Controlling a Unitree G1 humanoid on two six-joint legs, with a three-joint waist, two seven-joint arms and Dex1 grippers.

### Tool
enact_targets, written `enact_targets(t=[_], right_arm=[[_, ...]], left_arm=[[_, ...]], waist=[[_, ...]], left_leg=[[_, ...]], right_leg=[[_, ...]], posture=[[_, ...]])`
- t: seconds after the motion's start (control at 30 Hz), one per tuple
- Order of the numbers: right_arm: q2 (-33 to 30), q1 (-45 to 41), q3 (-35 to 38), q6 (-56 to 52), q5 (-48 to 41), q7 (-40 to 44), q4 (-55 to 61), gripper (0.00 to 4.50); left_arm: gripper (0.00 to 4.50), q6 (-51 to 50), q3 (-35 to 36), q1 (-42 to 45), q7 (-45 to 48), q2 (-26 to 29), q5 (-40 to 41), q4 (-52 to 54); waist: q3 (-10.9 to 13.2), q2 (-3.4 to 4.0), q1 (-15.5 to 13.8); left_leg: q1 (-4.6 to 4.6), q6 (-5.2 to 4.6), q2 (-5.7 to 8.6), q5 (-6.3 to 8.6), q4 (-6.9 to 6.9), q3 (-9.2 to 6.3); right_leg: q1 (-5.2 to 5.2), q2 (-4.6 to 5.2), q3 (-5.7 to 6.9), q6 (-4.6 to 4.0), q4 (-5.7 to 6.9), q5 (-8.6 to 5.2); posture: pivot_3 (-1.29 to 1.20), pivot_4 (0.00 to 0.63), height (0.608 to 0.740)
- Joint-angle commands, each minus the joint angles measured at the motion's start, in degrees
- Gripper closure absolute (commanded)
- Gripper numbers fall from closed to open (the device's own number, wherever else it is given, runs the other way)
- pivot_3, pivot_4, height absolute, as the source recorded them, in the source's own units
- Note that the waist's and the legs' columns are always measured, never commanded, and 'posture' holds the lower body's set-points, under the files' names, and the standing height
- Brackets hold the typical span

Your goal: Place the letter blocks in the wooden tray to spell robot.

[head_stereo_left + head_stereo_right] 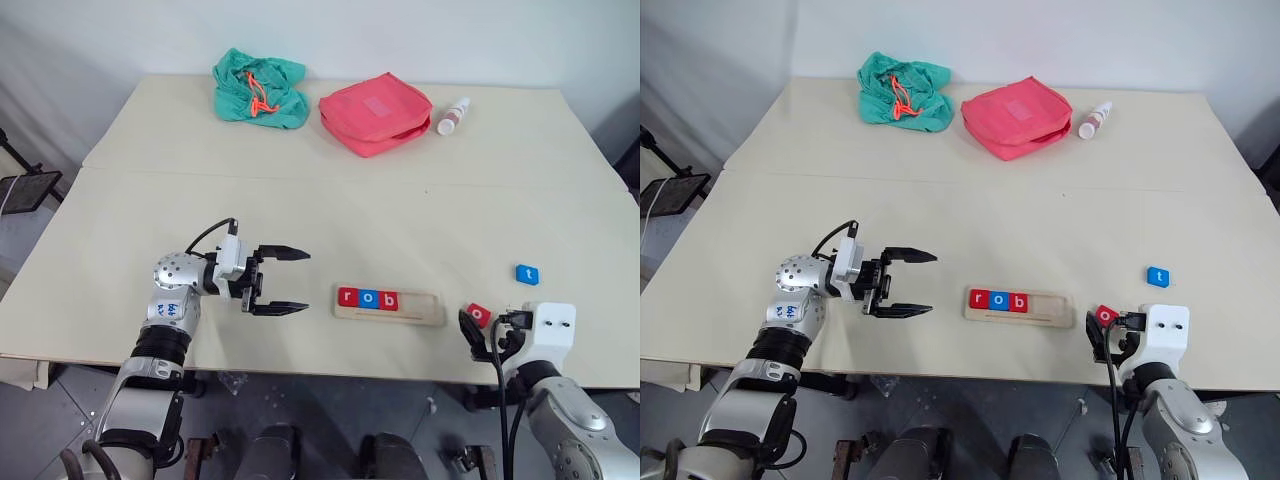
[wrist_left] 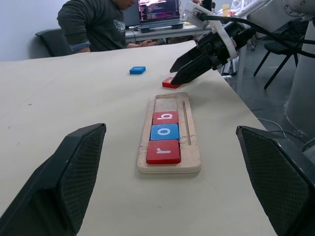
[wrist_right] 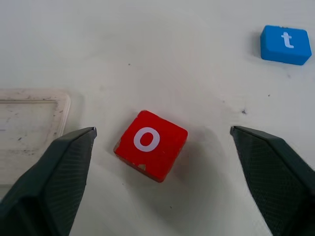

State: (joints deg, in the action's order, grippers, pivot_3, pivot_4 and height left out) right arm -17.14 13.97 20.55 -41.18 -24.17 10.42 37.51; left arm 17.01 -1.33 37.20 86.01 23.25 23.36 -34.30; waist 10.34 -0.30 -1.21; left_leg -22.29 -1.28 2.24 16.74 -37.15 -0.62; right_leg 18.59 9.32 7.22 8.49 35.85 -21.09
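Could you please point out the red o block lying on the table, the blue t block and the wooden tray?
red o block (image 3: 150, 144), right wrist view, on its top face by the white letter.
blue t block (image 3: 286, 44), right wrist view, on its top face.
wooden tray (image 1: 425, 309), left eye view, on its bare right end.

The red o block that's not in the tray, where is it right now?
The loose red o block lies on the table just right of the tray, between the open right gripper's fingers.
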Motion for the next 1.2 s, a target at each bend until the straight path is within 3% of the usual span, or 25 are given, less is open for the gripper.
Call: enact_targets(t=[0.03,0.33,0.5,0.7,1.2], right_arm=[[-5.39,-0.34,2.58,2.38,-2.54,7.0,0.17,0.02],[-28.1,-3.48,4.13,7.47,-5.18,32.6,-12.25,0.02],[-36.29,-9.34,-0.82,11.56,-2.42,42.33,-21.89,0.02],[-38.82,-14.53,-6.28,14.06,0.68,47.17,-28.57,0.02],[-38.88,-15.83,-9.4,14.09,4.85,48.59,-30.76,0.02]], left_arm=[[0.0,0.03,0.1,-0.34,3.86,0.44,1.23,2.22],[0.0,0.18,0.22,-1.16,3.28,0.39,1.25,3.01],[0.0,0.07,0.43,-2.16,2.74,0.6,1.3,4.21],[0.0,-0.26,0.87,-3.69,2.19,1.35,1.45,6.05],[0.0,-1.46,1.03,-5.95,1.29,2.31,1.82,9.32]], waist=[[0.0,0.0,-0.01],[0.01,-0.03,-0.12],[0.03,-0.05,-0.12],[0.03,-0.06,-0.22],[0.03,-0.05,-0.23]], left_leg=[[0.0,0.0,-0.01,0.0,0.0,-0.01],[0.0,-0.06,-0.04,0.0,-0.02,0.1],[-0.03,-0.06,-0.04,0.01,-0.04,0.11],[-0.1,-0.06,-0.03,0.01,-0.08,0.09],[-0.13,-0.06,-0.03,0.01,-0.11,-0.04]], right_leg=[[0.0,0.0,0.01,0.0,0.0,0.0],[-0.09,0.0,0.05,0.0,-0.2,0.0],[-0.11,0.01,0.1,0.0,-0.25,0.0],[-0.14,0.04,0.24,0.0,-0.29,0.0],[-0.16,0.05,0.32,0.0,-0.3,0.0]], posture=[[0.0,0.15,0.74],[0.0,0.15,0.74],[0.0,0.15,0.74],[0.0,0.15,0.74],[0.0,0.15,0.74]])
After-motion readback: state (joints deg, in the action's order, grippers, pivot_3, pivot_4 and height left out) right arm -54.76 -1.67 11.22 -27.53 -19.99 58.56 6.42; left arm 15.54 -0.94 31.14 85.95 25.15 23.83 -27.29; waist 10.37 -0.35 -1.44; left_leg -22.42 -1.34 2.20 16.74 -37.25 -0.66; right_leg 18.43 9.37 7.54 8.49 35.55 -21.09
